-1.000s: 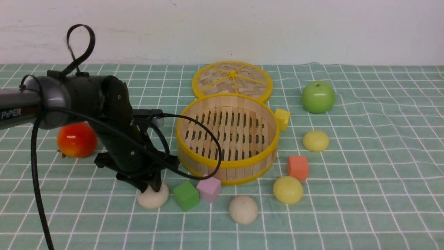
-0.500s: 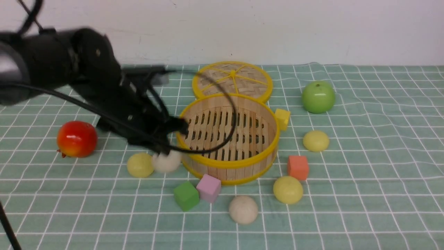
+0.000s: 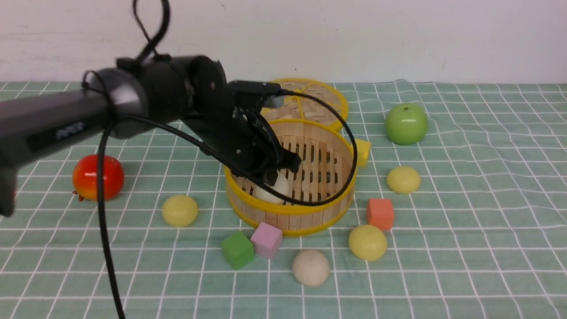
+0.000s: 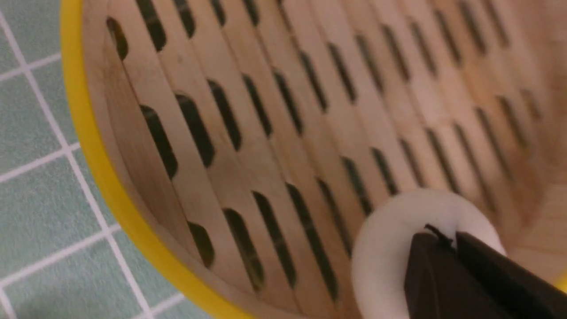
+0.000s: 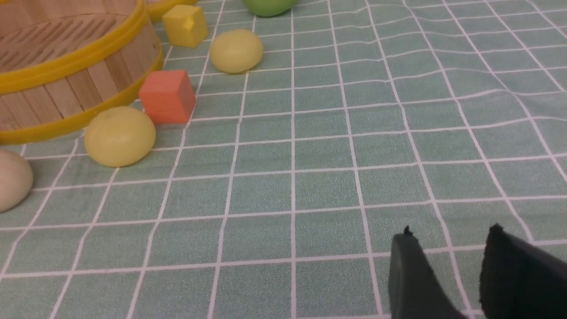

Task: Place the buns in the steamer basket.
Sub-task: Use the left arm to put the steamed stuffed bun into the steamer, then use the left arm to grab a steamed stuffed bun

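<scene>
The steamer basket [image 3: 310, 218] stands mid-table. My left gripper [image 3: 272, 179] reaches down into it near its front-left wall and is shut on an off-white bun [image 3: 275, 191]. In the left wrist view the dark fingertips [image 4: 425, 241] pinch that bun [image 4: 385, 252] over the slatted floor [image 4: 266, 110]. I cannot tell if the bun touches the floor. On the cloth lie yellow buns [image 3: 179, 210], [image 3: 403, 179], [image 3: 367, 242] and a beige bun [image 3: 311, 267]. My right gripper [image 5: 449, 230] is open and empty over bare cloth, with buns [image 5: 119, 136], [image 5: 236, 51], [image 5: 11, 179] ahead of it.
The woven lid [image 3: 310, 99] lies behind the basket. A red apple [image 3: 97, 177] is at the left, a green apple [image 3: 406, 124] at the back right. Green [image 3: 238, 249], pink [image 3: 266, 239], orange [image 3: 380, 213] and yellow [image 3: 361, 151] cubes lie around the basket.
My left gripper took the off-white bun from the cloth at the front left, lifted it and carried it right over the rim into the basket. A yellow bun it had hidden now shows.
</scene>
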